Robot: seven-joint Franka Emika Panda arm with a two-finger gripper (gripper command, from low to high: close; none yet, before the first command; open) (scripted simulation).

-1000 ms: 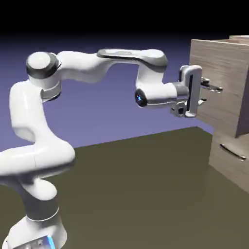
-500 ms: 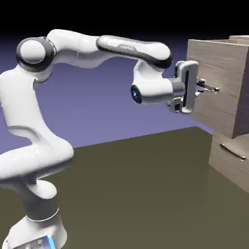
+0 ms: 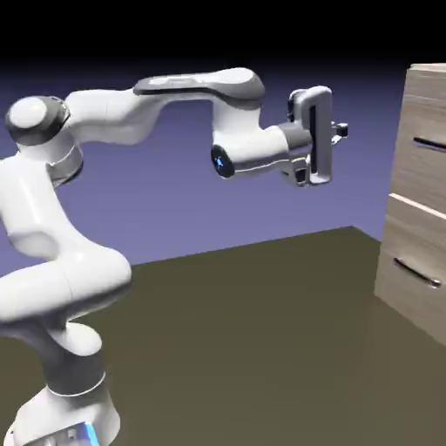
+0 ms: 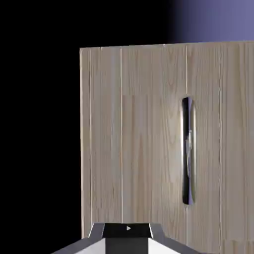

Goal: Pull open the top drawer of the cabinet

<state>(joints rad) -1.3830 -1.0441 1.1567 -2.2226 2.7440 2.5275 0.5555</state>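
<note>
White arm has pulled back in the exterior view: its pincer [image 3: 340, 131] hangs well away from the cabinet [image 3: 425, 200], holding nothing, though I cannot tell how wide it stands. A moment ago the top drawer [image 3: 427, 144] stuck out; now it looks shut. In the hand view, the handle [image 4: 187, 150] sits far off, so the pull must start again.

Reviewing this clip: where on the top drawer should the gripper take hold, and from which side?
Grip the dark bar handle on the top drawer mid-length, coming straight at the front. The gripper faces it, apart.
</note>
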